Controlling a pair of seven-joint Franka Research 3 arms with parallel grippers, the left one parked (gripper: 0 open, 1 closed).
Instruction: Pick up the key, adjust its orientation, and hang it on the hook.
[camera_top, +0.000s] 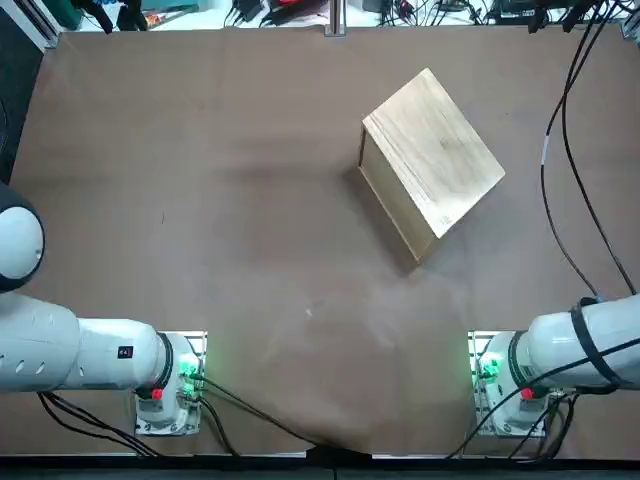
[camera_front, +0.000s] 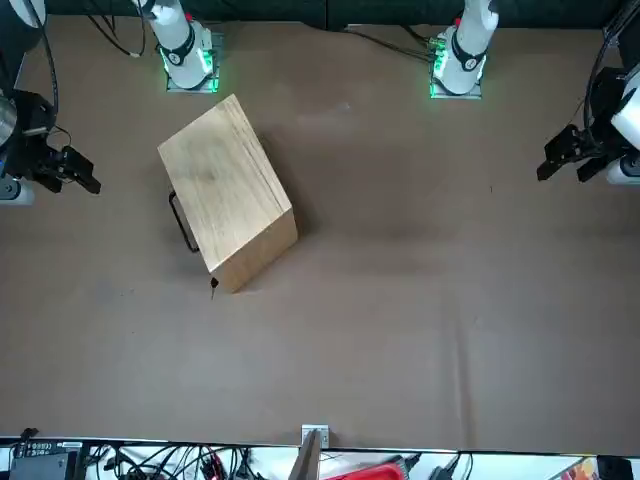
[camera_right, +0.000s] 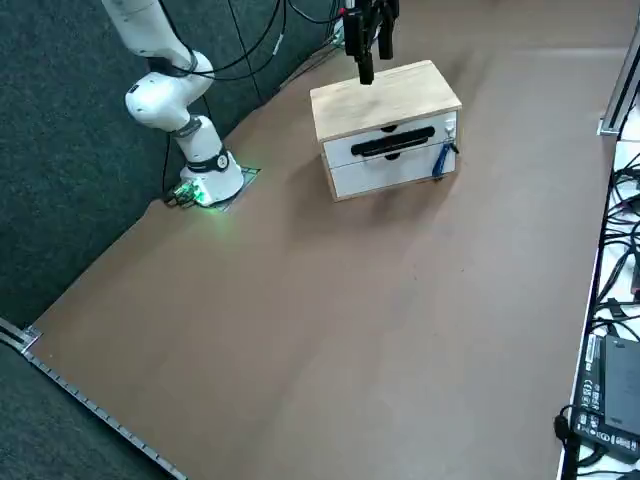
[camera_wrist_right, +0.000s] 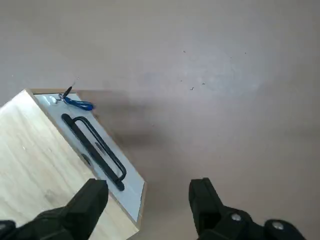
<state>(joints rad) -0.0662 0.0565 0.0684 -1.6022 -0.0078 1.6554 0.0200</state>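
A brown table (camera_top: 200, 200) fills the top view. A wooden box (camera_top: 437, 160) sits on it, turned at an angle, in the upper right of that frame. Two arm bases stand on the table near the bottom edge.

The table (camera_top: 200, 200) is covered in a plain, dull brown surface, unpatterned. The wooden box (camera_top: 440, 150) is shown in pale tan with a fine straight grain on its top; its drawer front (camera_right: 390, 160) is painted light grey-white and is crossed by a black handle (camera_right: 392, 145). At the front's corner a small blue item, apparently the key (camera_right: 440, 160), is seen beside a dark tip. The right gripper (camera_wrist_right: 147, 210) is black throughout. The arm bases (camera_top: 500, 365) are white, lit green, with a red spot beside each glow. Black cables (camera_top: 565, 180) are laid across the brown.
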